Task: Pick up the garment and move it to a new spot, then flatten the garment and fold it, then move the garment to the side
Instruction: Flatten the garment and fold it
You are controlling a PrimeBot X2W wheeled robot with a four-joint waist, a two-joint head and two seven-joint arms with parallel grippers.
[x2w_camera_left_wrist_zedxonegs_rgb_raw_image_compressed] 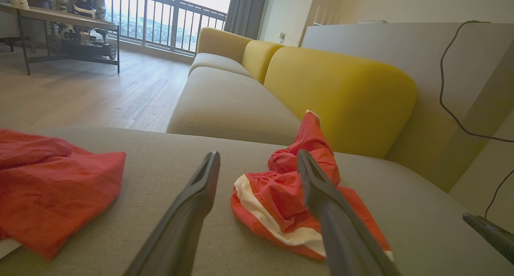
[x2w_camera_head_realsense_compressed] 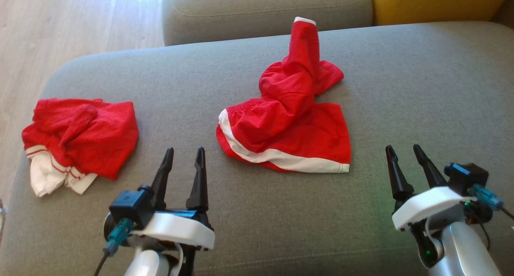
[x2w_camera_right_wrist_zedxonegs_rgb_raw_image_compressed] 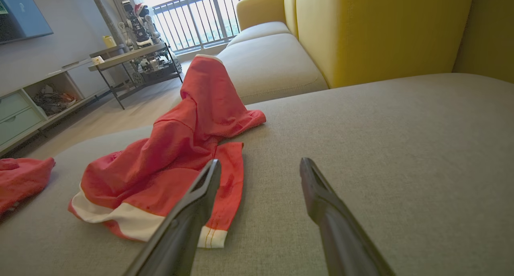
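Scene on grey sofa cushion: red garment with white trim lies crumpled near the middle, one part standing up in a peak. Left gripper and right gripper are poised over the cushion's near side, flanking the garment, each with fingers parted and empty. Second red garment lies bunched at the cushion's left end, well apart from the first.

I'm not seeing any word, label, brand, number or sign that can be read from here.
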